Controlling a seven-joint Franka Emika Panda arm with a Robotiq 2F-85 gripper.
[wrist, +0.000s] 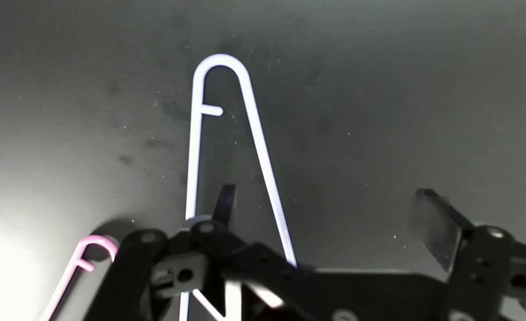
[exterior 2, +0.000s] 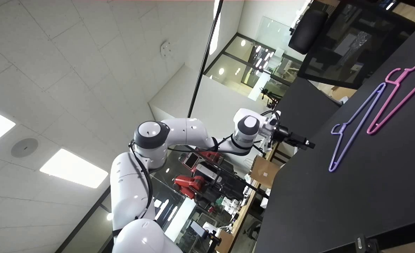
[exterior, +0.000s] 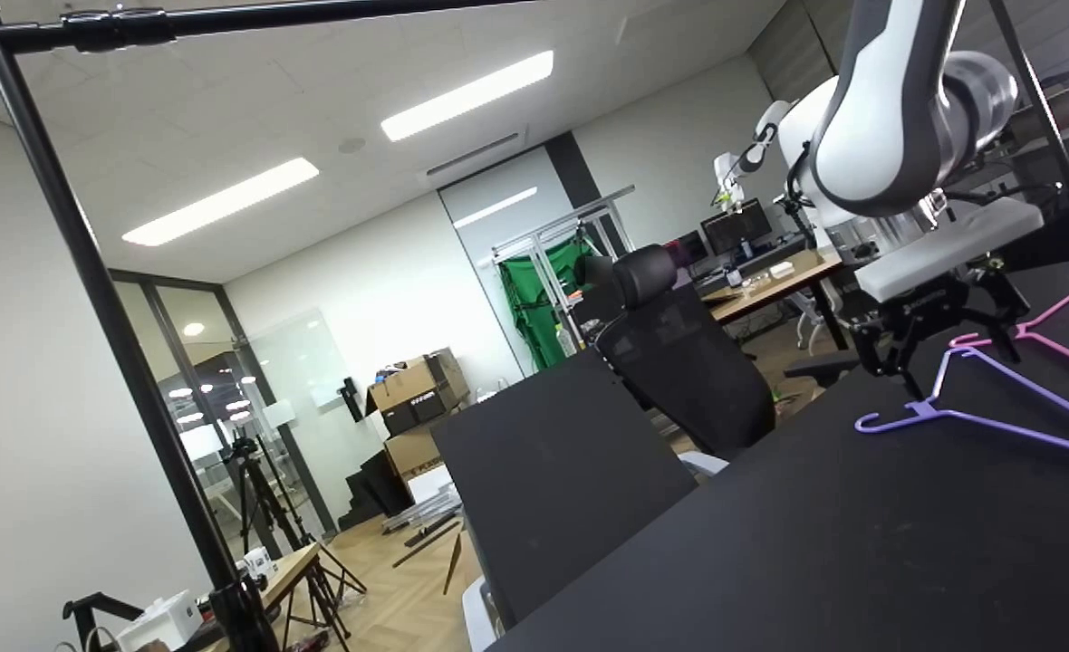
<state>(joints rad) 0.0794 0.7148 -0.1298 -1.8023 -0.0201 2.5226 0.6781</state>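
Note:
My gripper (wrist: 330,198) is open wide in the wrist view, and its fingers grip nothing. A purple hanger (wrist: 264,156) lies flat on the black table beneath it. The left finger appears over the space inside the hanger, so one long side runs between the jaws; the right finger is over bare tabletop. Part of the hanger is hidden behind the gripper. A pink hanger (wrist: 96,239) shows at lower left, partly covered. In both exterior views the purple hanger (exterior: 924,410) lies close to the pink hanger (exterior: 1064,352). The gripper (exterior 2: 310,144) hangs above the table, apart from both.
The black table (exterior 2: 316,203) carries both hangers. Past its edge stands a black mesh office chair (exterior: 688,362) beside an upright dark panel (exterior: 562,471). Cardboard boxes (exterior: 421,398) are farther back. A black pole (exterior: 104,308) rises in the foreground of an exterior view.

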